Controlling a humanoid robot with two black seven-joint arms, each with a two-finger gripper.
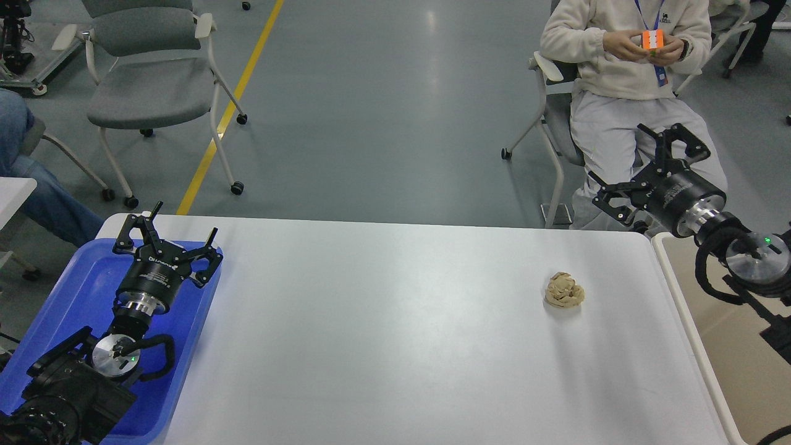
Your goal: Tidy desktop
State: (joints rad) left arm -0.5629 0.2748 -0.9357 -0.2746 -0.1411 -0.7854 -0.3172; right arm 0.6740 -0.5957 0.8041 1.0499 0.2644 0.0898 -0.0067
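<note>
- On the white bench (383, 321), toward its right half, lay one crumpled tan paper wad (564, 290), alone and touched by nothing; judged to be the one piece of clutter left for tidying.
- Over the blue tray (68, 290) at the bench's left edge hung the left gripper (167, 238), fingers spread and empty, apparently parked clear of the working surface.
- Beyond the far right corner hung the right gripper (649, 170), fingers likewise spread, holding nothing, raised well apart from the wad.
- Beside the right edge sat a beige bin (729, 346), probably the place meant for rubbish, hence the nearer right arm looked the likelier one for the pickup.
- Behind, seated on a chair, a person (624, 68) with a colourful cube, uninvolved.
</note>
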